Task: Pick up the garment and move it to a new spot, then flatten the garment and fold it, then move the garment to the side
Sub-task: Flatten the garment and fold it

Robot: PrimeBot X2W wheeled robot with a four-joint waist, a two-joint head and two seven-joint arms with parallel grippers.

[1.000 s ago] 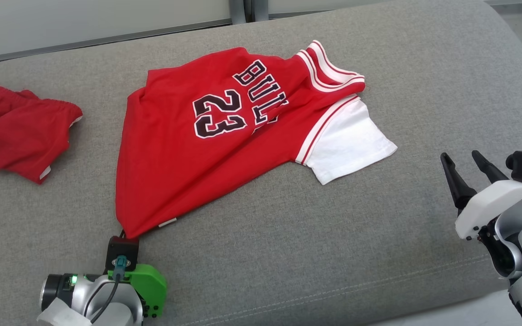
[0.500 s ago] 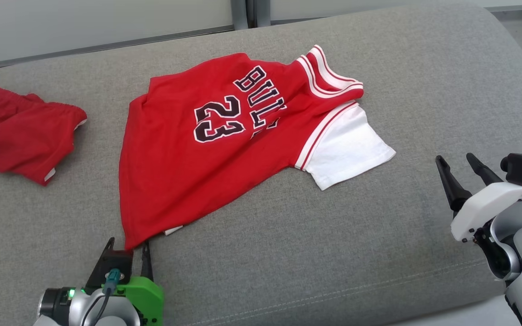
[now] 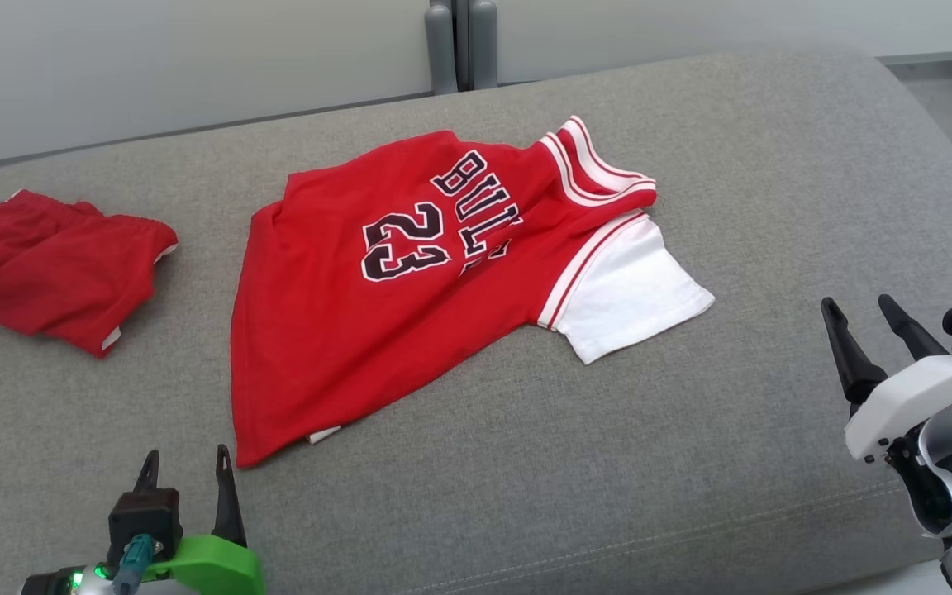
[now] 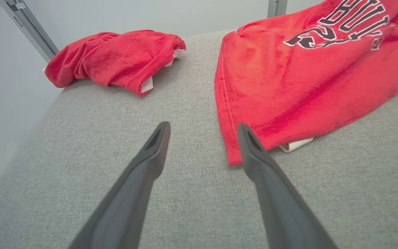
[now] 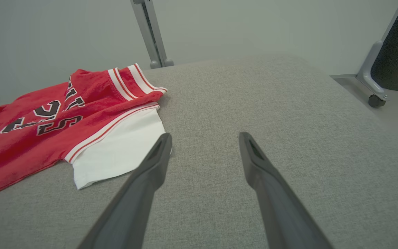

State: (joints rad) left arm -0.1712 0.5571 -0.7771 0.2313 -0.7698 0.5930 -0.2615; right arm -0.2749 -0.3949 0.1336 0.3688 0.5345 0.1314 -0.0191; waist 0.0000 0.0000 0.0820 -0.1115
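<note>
Both left pincer [image 3: 185, 451] and right pincer [image 3: 856, 300] gape empty.

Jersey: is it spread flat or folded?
Not flat: the jersey lies rumpled on the couch, its lettering creased, with one white sleeve showing.

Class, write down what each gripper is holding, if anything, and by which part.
Nothing is held: the left gripper and right gripper both stand open, clear of the red jersey.

Red jersey [image 3: 335, 314] — number 23, white sleeve — lies rumpled on the grey cushion [image 3: 691, 463]
</note>
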